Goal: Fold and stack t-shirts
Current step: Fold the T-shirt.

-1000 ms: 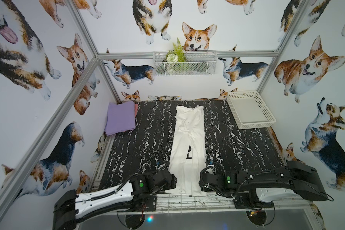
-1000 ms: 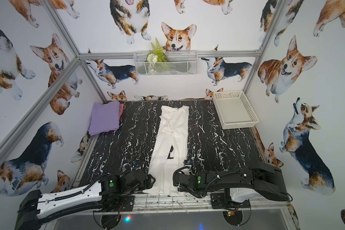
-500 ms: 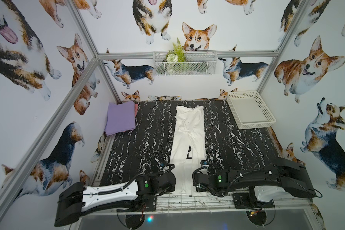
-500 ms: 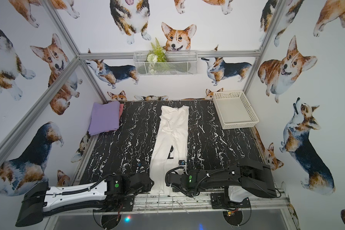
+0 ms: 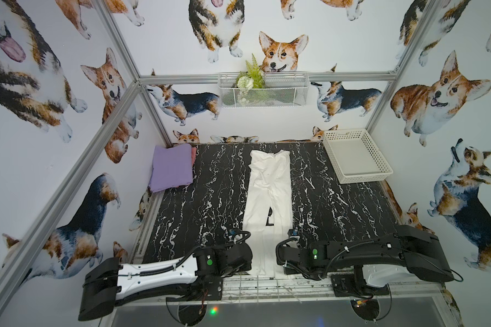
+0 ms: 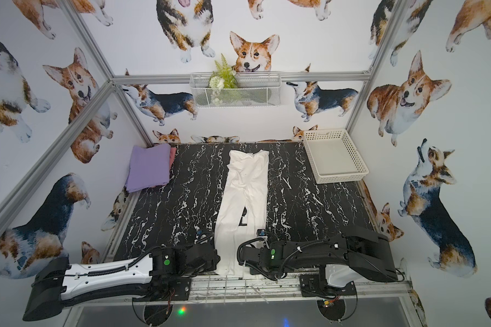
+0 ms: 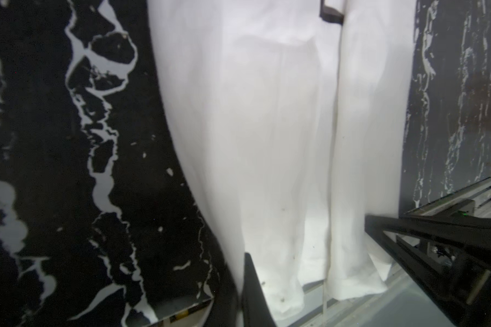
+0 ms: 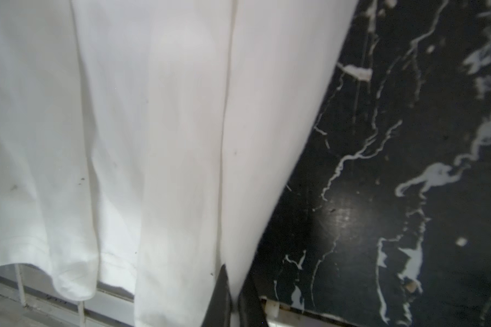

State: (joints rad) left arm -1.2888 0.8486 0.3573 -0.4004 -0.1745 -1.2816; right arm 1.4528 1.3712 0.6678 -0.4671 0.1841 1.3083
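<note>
A white t-shirt [image 5: 270,195] [image 6: 244,192], folded lengthwise into a long strip with a bit of black print showing, lies down the middle of the black marbled table [image 5: 210,198]. Its near hem hangs over the table's front edge. My left gripper [image 7: 241,283] is shut on the hem's left edge, with cloth pinched between the dark fingers. My right gripper [image 8: 234,288] is shut on the hem's right edge in the same way. In both top views the jaws are hidden under the wrists. A folded lavender t-shirt [image 5: 172,168] lies on a pinkish t-shirt [image 5: 193,155] at the far left corner.
A white perforated basket [image 5: 357,177] sits empty at the far right corner. A wire basket with a plant [image 5: 262,90] hangs on the back wall. A metal grid rail [image 5: 267,286] runs along the table's front edge, between the two arm bases.
Both arms have shifted slightly inward at the white shirt's near hem. Both grippers, open before, have closed on its two edges.
</note>
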